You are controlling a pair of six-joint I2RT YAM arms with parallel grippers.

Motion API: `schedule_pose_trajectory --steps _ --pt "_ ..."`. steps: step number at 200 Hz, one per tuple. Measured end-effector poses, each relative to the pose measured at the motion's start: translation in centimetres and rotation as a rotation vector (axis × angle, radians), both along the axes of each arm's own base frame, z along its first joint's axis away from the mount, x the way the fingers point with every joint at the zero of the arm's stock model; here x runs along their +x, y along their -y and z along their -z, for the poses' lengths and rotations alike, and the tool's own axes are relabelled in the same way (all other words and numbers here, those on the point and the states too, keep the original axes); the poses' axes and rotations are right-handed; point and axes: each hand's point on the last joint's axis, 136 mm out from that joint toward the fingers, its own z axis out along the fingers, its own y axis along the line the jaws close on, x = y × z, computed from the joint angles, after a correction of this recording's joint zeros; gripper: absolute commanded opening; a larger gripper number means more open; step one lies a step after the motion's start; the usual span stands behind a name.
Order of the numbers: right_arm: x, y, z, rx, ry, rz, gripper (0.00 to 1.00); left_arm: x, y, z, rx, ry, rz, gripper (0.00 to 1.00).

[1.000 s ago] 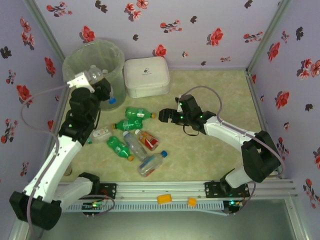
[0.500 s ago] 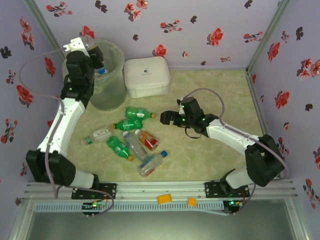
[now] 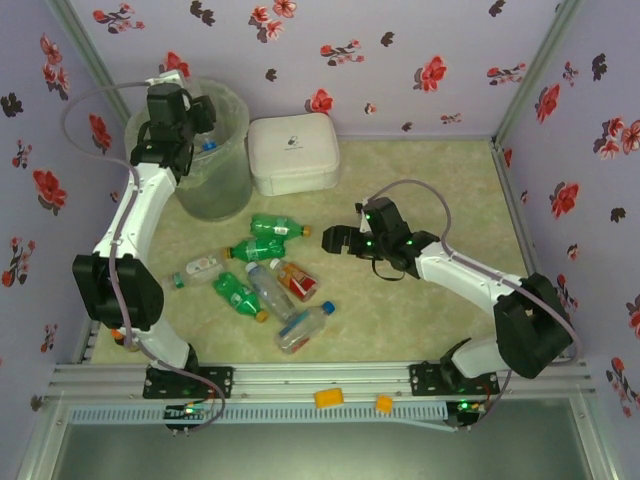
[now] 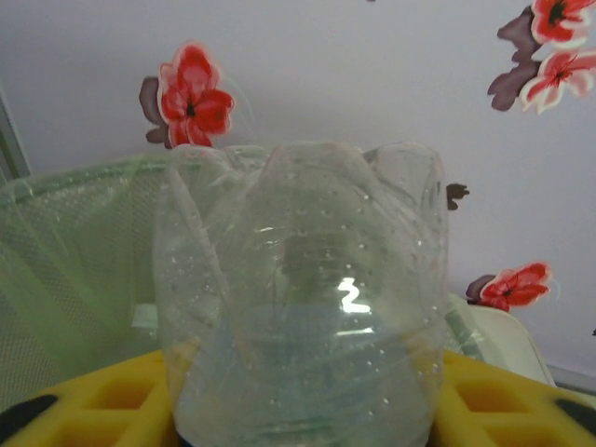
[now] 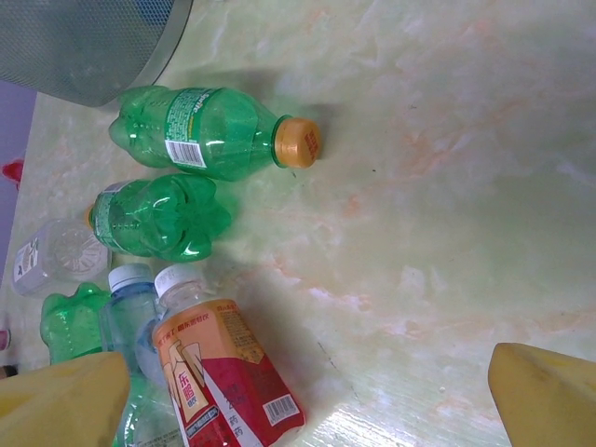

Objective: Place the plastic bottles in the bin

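The big round bin is standing in the far left corner. The left gripper is hanging over its mouth with a clear bottle between its yellow pads; I cannot tell if it is pinching or letting go. The right gripper is spread wide and holding nothing, near the other bottles lying on the table. They are looking empty, so probably light, squashy and slippery; grabbing across the round middle seems best. The green bottle is showing a label too small to read. The red bottle is showing Chinese writing and a bar code.
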Motion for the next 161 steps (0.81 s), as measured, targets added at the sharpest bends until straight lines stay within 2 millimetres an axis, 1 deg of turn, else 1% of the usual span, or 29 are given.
schedule_pose_trajectory --steps 4,6,20,30,54,67,78,93,110,124,141,151,161 --pt "-0.1 0.0 0.0 -0.001 -0.001 -0.002 1.00 0.0 0.0 0.0 -0.001 -0.002 0.002 0.70" --pt "-0.1 -0.1 0.0 -0.001 -0.001 -0.003 1.00 0.0 0.0 0.0 -0.008 -0.001 0.000 0.74" --pt "-0.4 -0.2 0.2 -0.009 -0.004 -0.013 1.00 0.0 0.1 0.0 -0.021 -0.001 0.001 0.92" --pt "-0.7 -0.2 0.4 -0.018 -0.010 -0.023 1.00 0.0 0.2 0.1 -0.023 -0.004 0.005 0.99" --pt "-1.2 -0.4 0.7 -0.041 -0.014 -0.051 1.00 -0.4 0.2 -0.4 -0.041 0.001 0.004 1.00" --pt "-1.3 -0.7 0.7 -0.053 -0.010 -0.071 0.99 -1.1 0.2 -1.3 -0.045 0.017 0.007 1.00" --pt "-1.4 -1.1 0.7 -0.063 -0.004 -0.089 0.99 -1.9 0.2 -2.6 -0.051 0.042 0.012 1.00" --pt "-1.3 -1.5 0.6 -0.082 0.008 -0.116 1.00 -3.7 0.1 -4.5 -0.067 0.089 0.022 1.00" --pt "-1.0 -2.1 0.4 -0.110 0.018 -0.149 0.99 -6.5 0.4 -6.9 -0.094 0.155 0.047 1.00" --pt "-0.7 -2.9 0.2 -0.134 0.027 -0.182 0.99 -8.6 0.9 -8.1 -0.112 0.198 0.075 1.00" --pt "-0.9 -4.3 -0.1 -0.157 0.045 -0.241 0.98 -10.9 1.9 -8.3 -0.145 0.224 0.124 1.00" --pt "-1.4 -5.1 0.0 -0.173 0.052 -0.282 0.98 -12.0 2.5 -7.5 -0.168 0.220 0.157 1.00" --pt "-2.2 -5.8 0.2 -0.193 0.054 -0.328 0.98 -12.9 3.2 -6.1 -0.192 0.202 0.186 1.00"
